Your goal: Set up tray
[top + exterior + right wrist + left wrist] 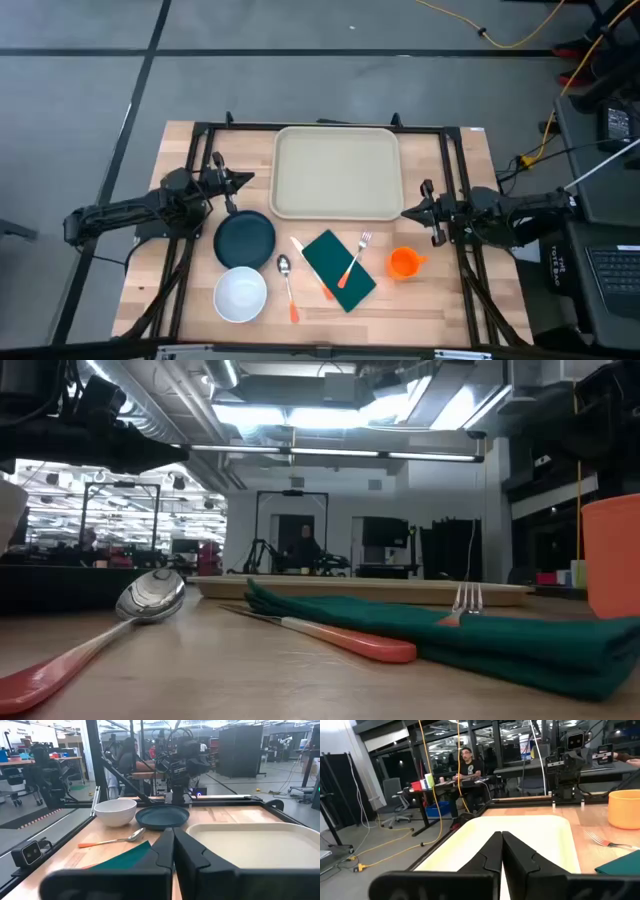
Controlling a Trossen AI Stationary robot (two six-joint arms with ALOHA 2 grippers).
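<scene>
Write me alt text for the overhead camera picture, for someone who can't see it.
An empty beige tray sits at the far middle of a wooden table, with the shut left gripper and right gripper at its sides. Nearer are a dark plate, white bowl, spoon, green napkin with fork, and orange cup.

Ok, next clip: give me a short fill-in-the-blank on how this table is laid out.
1. The tray holds ____ items.
2. The fork lies on the green ____.
3. The white bowl sits just in front of the dark ____.
4. Both the left tool and right tool are ____.

Missing words: no; napkin; plate; shut
</scene>
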